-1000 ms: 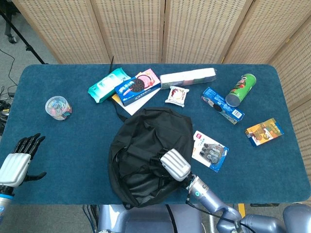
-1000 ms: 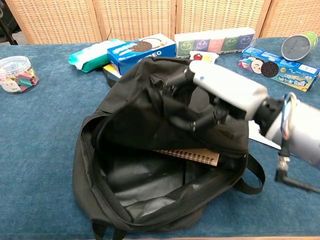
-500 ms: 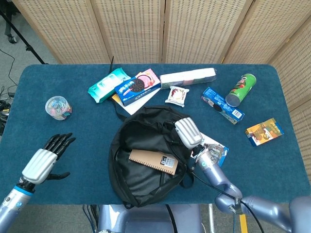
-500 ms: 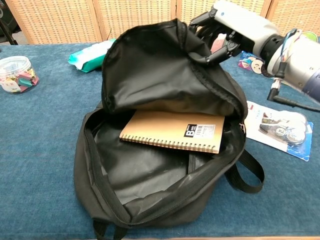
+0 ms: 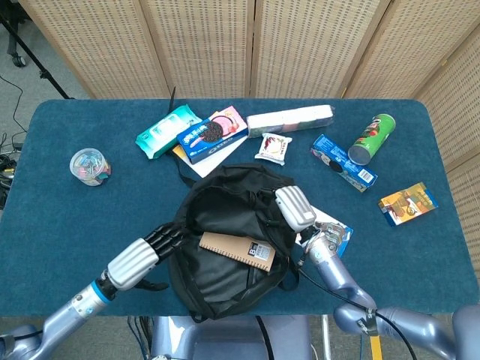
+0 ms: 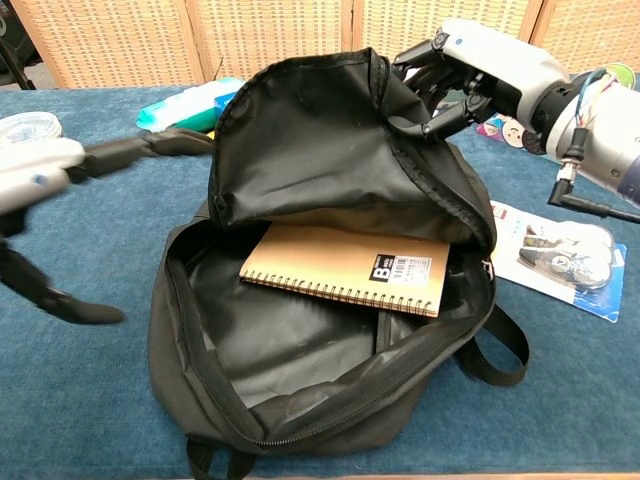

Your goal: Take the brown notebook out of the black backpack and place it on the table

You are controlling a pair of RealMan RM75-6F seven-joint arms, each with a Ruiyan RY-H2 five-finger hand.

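Note:
The black backpack (image 5: pixel 225 247) (image 6: pixel 300 180) lies open at the table's front middle. My right hand (image 5: pixel 294 208) (image 6: pixel 470 75) grips its top flap and holds it raised. Inside lies the brown spiral notebook (image 5: pixel 237 250) (image 6: pixel 350 266), flat, with a black label at its right end. My left hand (image 5: pixel 142 255) (image 6: pixel 60 165) is beside the bag's left edge, fingers stretched out and apart, holding nothing.
Behind the bag lie an Oreo box (image 5: pixel 212 136), a teal wipes pack (image 5: pixel 166 130), a long tissue pack (image 5: pixel 290 119), a cookie box (image 5: pixel 343 163) and a green chip can (image 5: pixel 372 138). A clip jar (image 5: pixel 89 166) stands at the left; a blister pack (image 5: pixel 330 234) lies right of the bag.
My left hand has moved right and forward, from the table's left edge to the bag's left side. The right hand still holds the flap up, but has moved away from me and to the right, opening it wider.

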